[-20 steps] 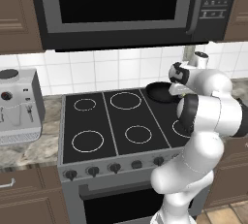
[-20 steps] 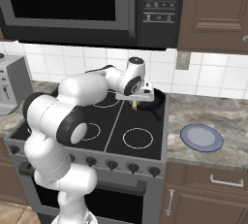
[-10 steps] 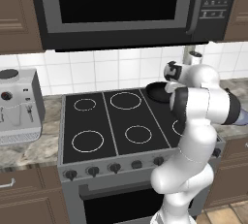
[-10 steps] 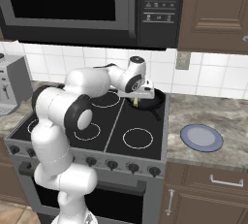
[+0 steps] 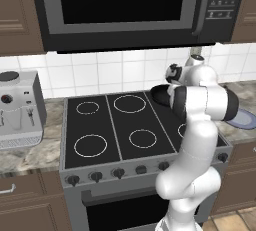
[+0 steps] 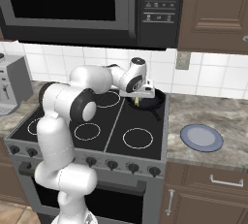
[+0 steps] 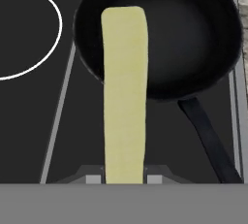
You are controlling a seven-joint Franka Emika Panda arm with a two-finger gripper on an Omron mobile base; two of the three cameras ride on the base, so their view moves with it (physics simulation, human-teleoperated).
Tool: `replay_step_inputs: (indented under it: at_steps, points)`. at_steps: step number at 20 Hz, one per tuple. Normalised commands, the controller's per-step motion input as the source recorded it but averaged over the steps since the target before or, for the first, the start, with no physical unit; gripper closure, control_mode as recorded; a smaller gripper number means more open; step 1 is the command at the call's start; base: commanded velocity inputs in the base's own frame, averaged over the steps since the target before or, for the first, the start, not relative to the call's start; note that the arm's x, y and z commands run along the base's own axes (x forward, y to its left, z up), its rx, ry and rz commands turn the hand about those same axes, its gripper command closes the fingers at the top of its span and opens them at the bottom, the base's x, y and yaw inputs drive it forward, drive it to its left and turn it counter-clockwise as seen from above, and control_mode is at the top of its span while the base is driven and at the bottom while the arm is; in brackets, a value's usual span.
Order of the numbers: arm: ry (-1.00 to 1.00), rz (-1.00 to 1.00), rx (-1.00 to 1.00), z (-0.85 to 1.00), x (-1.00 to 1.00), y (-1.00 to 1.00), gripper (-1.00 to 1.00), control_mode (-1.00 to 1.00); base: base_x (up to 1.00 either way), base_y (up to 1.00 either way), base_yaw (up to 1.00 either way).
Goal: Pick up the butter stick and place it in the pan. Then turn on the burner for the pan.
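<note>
My gripper point(image 7: 125, 178) is shut on the butter stick point(image 7: 125, 97), a pale yellow bar that sticks out level from the fingers, toward the back of the stove. Its far end hangs over the left part of the black pan point(image 7: 193, 39), above the pan floor. The pan's straight handle point(image 7: 208, 140) points toward the stove's front. From the right base view, the gripper point(image 6: 137, 98) hovers over the near-left rim of the pan point(image 6: 154, 101) on the back right burner, with a bit of the butter stick point(image 6: 137, 102) showing below it. In the left base view my own arm hides most of the pan point(image 5: 158, 95).
A blue-grey plate point(image 6: 201, 137) lies on the counter right of the stove. The burner knobs point(image 6: 112, 165) run along the stove's front panel. A coffee machine point(image 5: 17, 110) stands on the left counter. A microwave point(image 5: 125, 5) hangs above the stove.
The arm's elbow has swung and folded closer over the stove. The gripper, still holding the butter stick, has stayed over the pan.
</note>
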Motion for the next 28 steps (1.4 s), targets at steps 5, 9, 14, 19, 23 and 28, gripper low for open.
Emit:
replay_step_inputs:
  at_steps: [5, 9, 14, 19, 23, 28]
  points:
    - [0.00, 0.00, 0.00, -0.02, 0.31, 0.00, 1.00, -1.00, 0.00, 0.00, 0.00]
    - [0.00, 0.00, 0.00, 0.00, 0.22, -0.01, 1.00, -1.00, 0.00, 0.00, 0.00]
    - [0.00, 0.00, 0.00, -0.03, 0.25, 0.00, 1.00, -1.00, 0.00, 0.00, 0.00]
    - [0.00, 0.00, 0.00, -0.14, 0.25, -0.01, 1.00, -1.00, 0.00, 0.00, 0.00]
    - [0.00, 0.00, 0.00, -0.19, 0.18, -0.01, 1.00, -1.00, 0.00, 0.00, 0.00]
    - [0.00, 0.00, 0.00, -0.12, 0.19, 0.00, 1.00, -1.00, 0.00, 0.00, 0.00]
